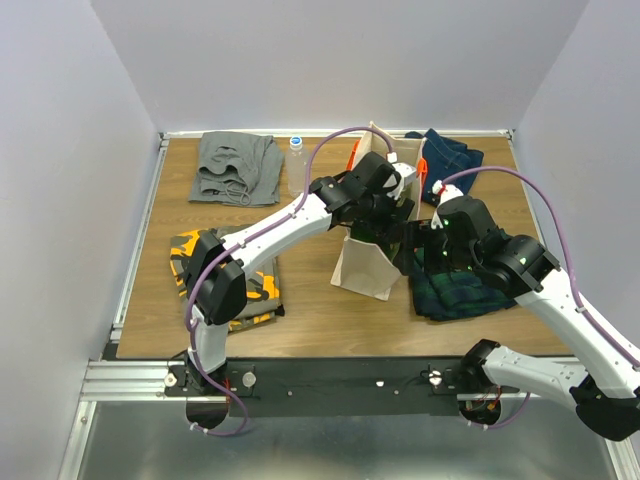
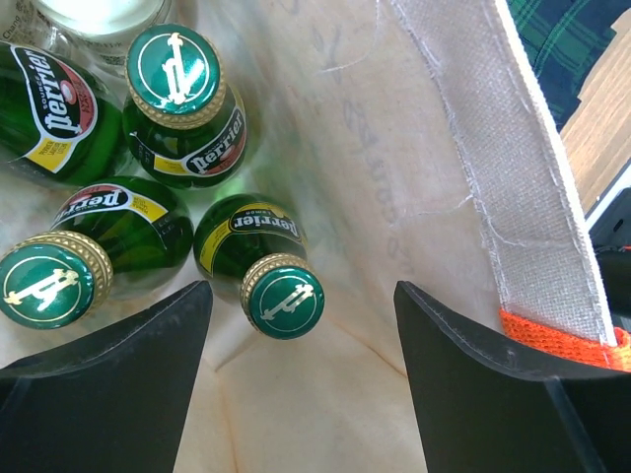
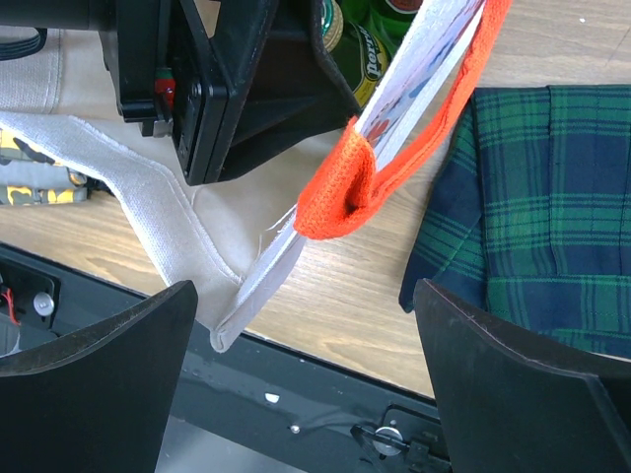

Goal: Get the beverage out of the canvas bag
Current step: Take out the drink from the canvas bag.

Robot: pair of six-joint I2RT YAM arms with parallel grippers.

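Alignment is what this grab depends on. Your left gripper hangs inside the mouth of the canvas bag, jaws spread wide and holding nothing. Four green bottles crowd the cloth below it. The bag stands near the middle of the table, a little toward the right edge, with its open top facing up.

Judging by the left wrist view, the nearest bottle is the one to go for. Its gold-ringed cap sits almost between the fingers, slightly toward the left one. Shift a touch that way so the neck is centred. Then go down until the pads flank the neck below the cap (the cap alone is a slippery hold, I expect). The bottle leans and appears to rest against its neighbour, so close slowly and expect it to swing upright as you lift.

Your right gripper is also fully open and empty. It is poised over the bag's rim and orange handle, just beside the plaid cloth. Closing it on that rim would likely stop the soft bag from rising with the bottle. Lift straight up, because the side wall is close on the right.
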